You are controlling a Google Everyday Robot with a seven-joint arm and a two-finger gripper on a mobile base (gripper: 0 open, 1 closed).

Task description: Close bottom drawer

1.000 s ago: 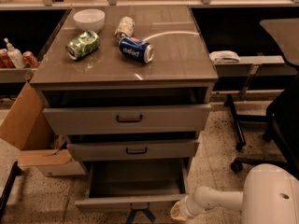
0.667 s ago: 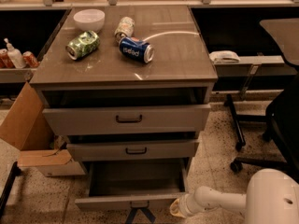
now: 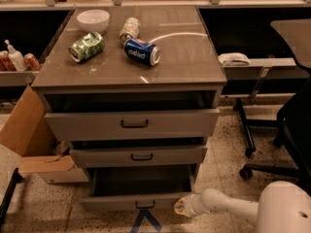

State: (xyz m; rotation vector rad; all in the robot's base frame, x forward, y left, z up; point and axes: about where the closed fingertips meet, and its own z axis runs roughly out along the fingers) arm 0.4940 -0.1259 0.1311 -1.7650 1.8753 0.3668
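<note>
three drawers stand in the grey-brown cabinet, and all of them are pulled out by some amount. the bottom drawer [image 3: 116, 202] is out the farthest, so its long deep box shows from above, low over the speckled floor [image 3: 218, 152]. its low front panel carries a small black bar handle [image 3: 145, 205]. the middle drawer [image 3: 138, 156] and the uppermost drawer [image 3: 131, 124] stick out less.

the tool [image 3: 181, 207] is low at the right end of the bottom drawer's front panel, touching it. i cannot tell if the tool is released or clenched. the white arm [image 3: 228, 208] comes in from the lower right corner.

i judge that the step in hand is to push the bottom drawer shut, already under way — the closing itself is not yet done, because the drawer is wide open. the next move asks for a further straight push toward the cabinet, along the line of the drawer. since the tool is at the right end and not at the middle, the push may turn the drawer a little and make it jam — contact nearer to the handle would be safer.

on the table [image 3: 184, 57] lie a green can [image 3: 86, 46], a blue can [image 3: 141, 51] and a white bowl [image 3: 93, 19]; they have no part in this task.
</note>
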